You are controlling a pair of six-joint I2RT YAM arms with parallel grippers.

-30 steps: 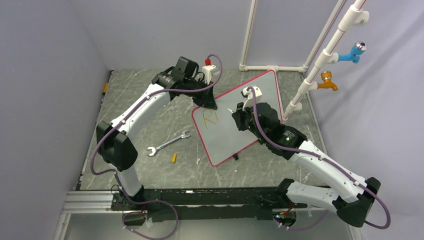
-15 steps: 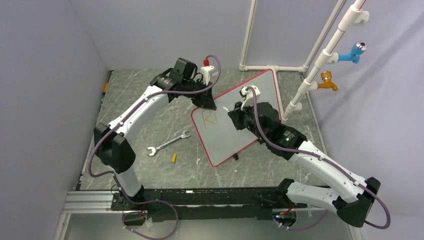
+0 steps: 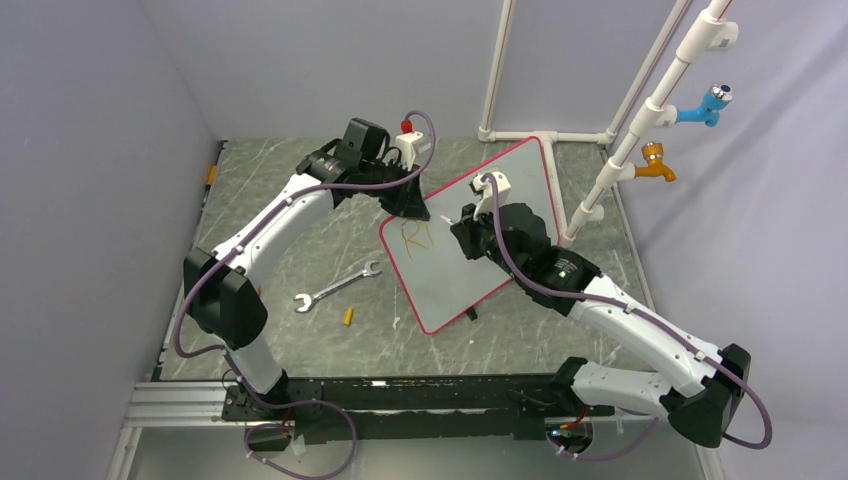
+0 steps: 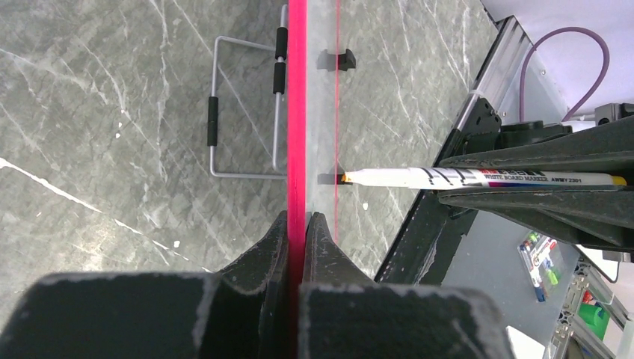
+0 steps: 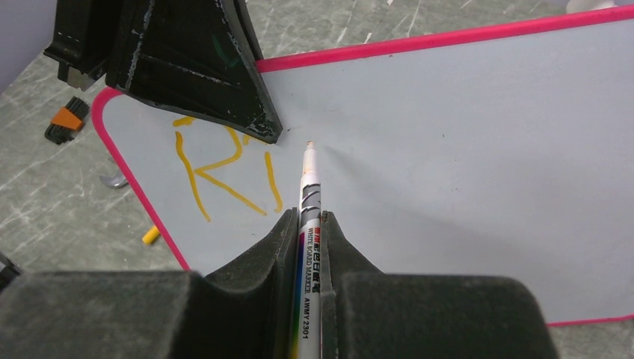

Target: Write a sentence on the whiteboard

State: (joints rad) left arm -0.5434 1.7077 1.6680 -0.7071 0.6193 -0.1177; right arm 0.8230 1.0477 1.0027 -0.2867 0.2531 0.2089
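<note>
Seen from above, the whiteboard [image 3: 520, 190] sits at an angle at center frame on the marbled table [image 3: 300, 230]. The left gripper [image 3: 417, 207] is clamped on its upper-left rim, and a wrench [image 3: 337, 286] lies lower left. The left wrist view shows those jaws pressed onto the red edge, with a wire stand [image 4: 224, 112] at upper left. In the right wrist view, the right gripper [image 5: 312, 228] pinches a marker [image 5: 309, 183]. Its tip is close to the board, just right of the sentence [image 5: 224, 176], which reads only an orange "RI" at left.
</note>
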